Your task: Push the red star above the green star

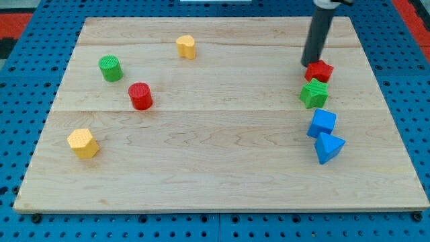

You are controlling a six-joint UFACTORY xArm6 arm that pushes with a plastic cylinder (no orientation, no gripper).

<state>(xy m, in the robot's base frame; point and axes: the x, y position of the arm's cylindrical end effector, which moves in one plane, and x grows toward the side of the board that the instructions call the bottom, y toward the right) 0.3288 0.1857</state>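
No jaws here, nothing is gripped: my tip (pixel 310 64) touches the red star (pixel 320 70) from the view's upper left. The red star sits just above the green star (pixel 314 93), nearly touching, on the table (pixel 222 154).

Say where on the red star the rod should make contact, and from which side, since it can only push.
No pincer here, so contact replaces grip. My tip already sits at the upper-left edge of the red star, which lies just above the green star, nearly touching it. Any small correction is probably best made against that left flank, nudging toward the view's right; pushing downward would likely drive it into the green star.
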